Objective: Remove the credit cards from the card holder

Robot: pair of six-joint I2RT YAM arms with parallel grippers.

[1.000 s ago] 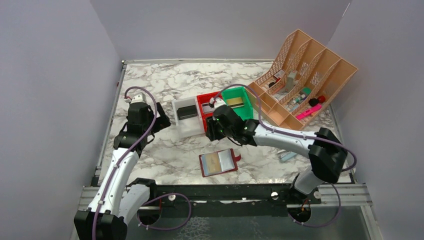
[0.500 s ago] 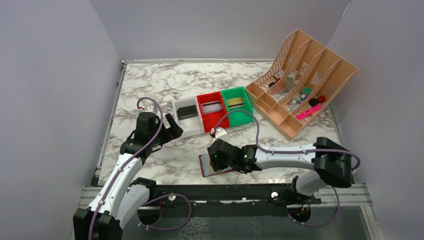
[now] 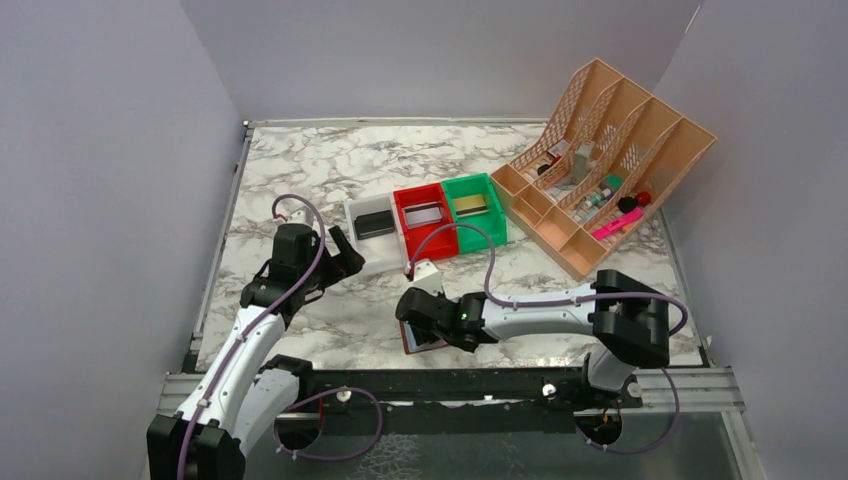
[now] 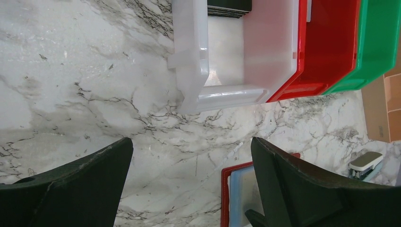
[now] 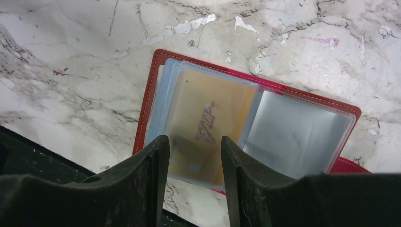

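Note:
The card holder lies open near the table's front edge, dark red with light-blue pockets. A gold credit card sits in its left pocket; the right pocket looks empty. My right gripper hovers just above the gold card, open, with nothing between its fingers. From above, the right gripper covers most of the card holder. A black card, a silver card and a gold card lie in the bins. My left gripper is wide open over bare marble, left of the card holder.
White bin, red bin and green bin stand in a row mid-table. A peach desk organizer with small items fills the back right. A small stapler-like object lies right of the holder. Grey walls enclose the table.
My right arm has swung back from the red bin to the card holder at the front edge. The left arm drew back toward the front a little, then stayed still.

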